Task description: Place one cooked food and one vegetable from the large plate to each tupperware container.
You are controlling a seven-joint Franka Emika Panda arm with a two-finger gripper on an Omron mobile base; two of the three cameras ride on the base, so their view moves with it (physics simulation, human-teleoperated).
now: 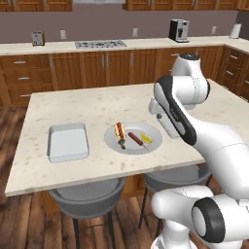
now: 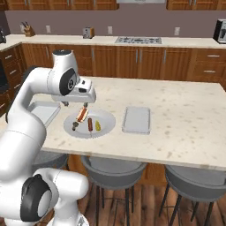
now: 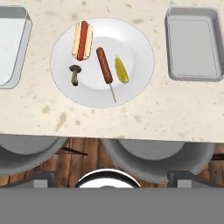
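Note:
The round light grey plate (image 3: 133,46) lies on the island between two pale grey tupperware trays, one on the left (image 3: 12,43) and one on the right (image 3: 194,43), both bare inside. On the plate lie a hot dog (image 3: 82,40), a skewered sausage (image 3: 104,65), a yellow wedge (image 3: 121,69) and an olive-brown mushroom (image 3: 75,74). My gripper (image 2: 75,104) hangs high on the near side of the plate, pointing down. Its fingers stand apart with nothing between them. The same hot dog (image 1: 119,130) and tray (image 1: 68,141) appear in the left base view.
Three grey bar stools (image 3: 153,159) stand under the island's near edge. The island top (image 2: 190,110) is wide and bare past the right tray (image 2: 136,119). A toaster (image 2: 88,32) and a coffee machine (image 1: 178,30) stand on the back counter.

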